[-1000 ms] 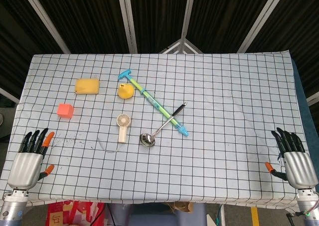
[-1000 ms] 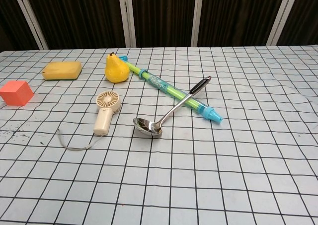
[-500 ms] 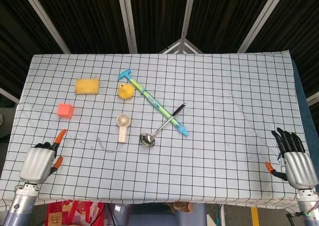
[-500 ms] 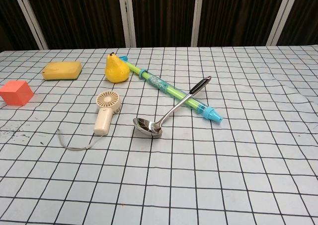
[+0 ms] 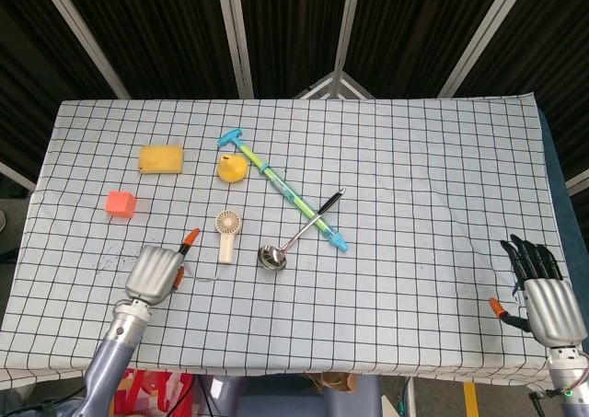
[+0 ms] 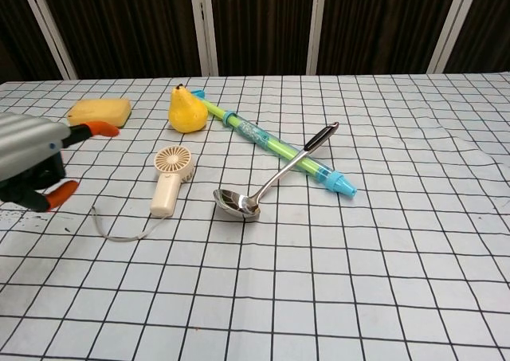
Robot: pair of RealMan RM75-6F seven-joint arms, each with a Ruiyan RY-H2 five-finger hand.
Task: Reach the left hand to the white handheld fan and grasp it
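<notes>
The left robot hand (image 5: 158, 271), holding nothing with fingers partly curled, hovered just beside the white handheld fan (image 5: 226, 234), which lay flat on the table (image 5: 433, 178). Approaching low risked snagging its wrist strap (image 6: 119, 232) and dragging the fan toward the ladle (image 5: 296, 233).

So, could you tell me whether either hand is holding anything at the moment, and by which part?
Nothing is held. The left hand is beside the white handheld fan, not touching it; the right hand is at the table edge, holding nothing.
</notes>
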